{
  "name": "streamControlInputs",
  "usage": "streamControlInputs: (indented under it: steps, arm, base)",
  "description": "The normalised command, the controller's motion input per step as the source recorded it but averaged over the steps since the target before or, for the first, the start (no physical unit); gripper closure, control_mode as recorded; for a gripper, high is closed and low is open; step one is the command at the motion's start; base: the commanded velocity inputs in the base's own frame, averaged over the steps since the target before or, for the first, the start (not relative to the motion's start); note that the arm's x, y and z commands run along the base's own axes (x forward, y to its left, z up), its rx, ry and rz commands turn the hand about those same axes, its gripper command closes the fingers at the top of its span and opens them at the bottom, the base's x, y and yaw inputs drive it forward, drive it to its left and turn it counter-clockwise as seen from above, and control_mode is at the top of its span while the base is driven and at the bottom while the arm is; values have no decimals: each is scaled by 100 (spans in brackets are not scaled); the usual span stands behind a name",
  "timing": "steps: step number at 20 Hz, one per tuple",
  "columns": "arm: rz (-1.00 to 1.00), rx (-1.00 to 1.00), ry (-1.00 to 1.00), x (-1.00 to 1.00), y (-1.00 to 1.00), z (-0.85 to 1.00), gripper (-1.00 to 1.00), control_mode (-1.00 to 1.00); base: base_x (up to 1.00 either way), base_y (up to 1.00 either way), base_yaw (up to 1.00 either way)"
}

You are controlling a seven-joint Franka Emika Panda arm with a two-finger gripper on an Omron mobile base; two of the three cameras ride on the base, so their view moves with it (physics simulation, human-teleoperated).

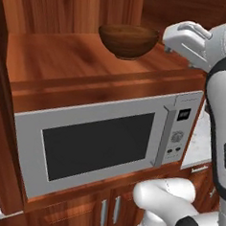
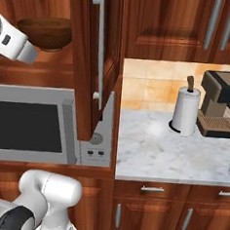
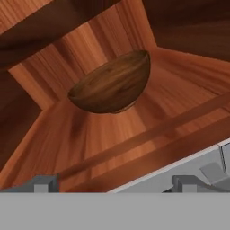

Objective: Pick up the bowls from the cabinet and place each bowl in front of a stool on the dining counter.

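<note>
A dark brown swirled wooden bowl (image 1: 128, 40) stands upright on the open shelf of the reddish-brown cabinet (image 1: 57, 57), above a microwave. In the right base view the same bowl (image 2: 45, 32) sits at the upper left. My gripper (image 1: 168, 45) hovers just right of the bowl at about its height, apart from it. In the hand view the bowl (image 3: 112, 85) lies ahead, tilted by the camera's roll, and the gripper (image 3: 114, 184) is open, its fingertips (image 3: 45, 184) wide apart with nothing between them. The stools and the dining counter are out of view.
A silver microwave (image 1: 98, 142) fills the niche under the shelf. A cabinet door (image 2: 99, 62) stands ajar beside it. On the marble worktop (image 2: 148, 154) to the right stand a paper towel roll (image 2: 185, 112) and a coffee machine (image 2: 220, 103).
</note>
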Motion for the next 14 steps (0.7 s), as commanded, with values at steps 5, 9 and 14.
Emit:
streamControlInputs:
  steps: [5, 9, 14]
  arm:
    - [0, 0, 1, 33, -14, 7, -100, -100]
    - [0, -2, 0, 60, -41, -22, -100, -100]
    - [0, 0, 6, 86, -35, -10, -100, -100]
  base:
    - [0, 0, 0]
    - [0, 0, 0]
    - [0, 0, 0]
